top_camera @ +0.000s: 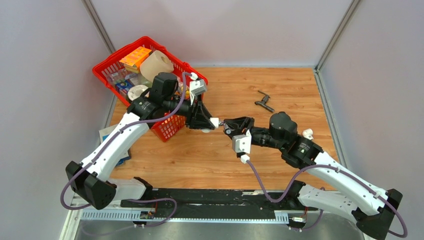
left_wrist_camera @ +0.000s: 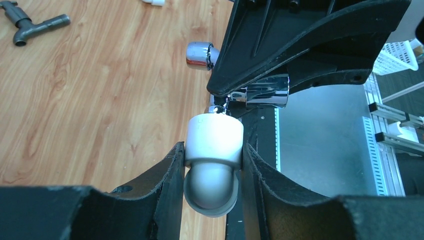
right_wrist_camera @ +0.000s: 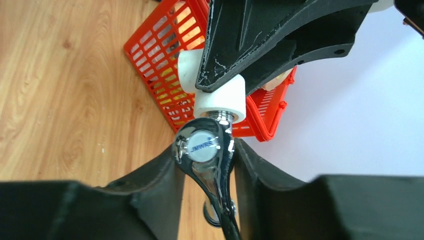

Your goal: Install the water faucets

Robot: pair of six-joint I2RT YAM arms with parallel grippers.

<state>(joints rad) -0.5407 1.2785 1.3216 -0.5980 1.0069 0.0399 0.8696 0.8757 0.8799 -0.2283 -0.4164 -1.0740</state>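
Observation:
My left gripper point(top_camera: 212, 122) point(left_wrist_camera: 214, 152) is shut on a white elbow pipe fitting point(left_wrist_camera: 215, 137), held above the wooden table. A shiny silver water faucet point(right_wrist_camera: 204, 146) point(left_wrist_camera: 260, 95) meets the fitting's mouth point(right_wrist_camera: 222, 100) with its threaded end. My right gripper point(top_camera: 231, 125) point(right_wrist_camera: 206, 149) is shut on this faucet, one finger on each side of its capped handle. The two grippers face each other tip to tip in the top view. A dark grey water faucet point(top_camera: 265, 101) point(left_wrist_camera: 35, 25) lies loose on the table at the back right.
A red basket point(top_camera: 176, 128) point(right_wrist_camera: 150, 45) full of parts stands at the back left, just behind the left gripper. A small white fitting point(top_camera: 307, 133) lies by the right arm. A blue-white packet point(top_camera: 106, 135) lies at the left edge.

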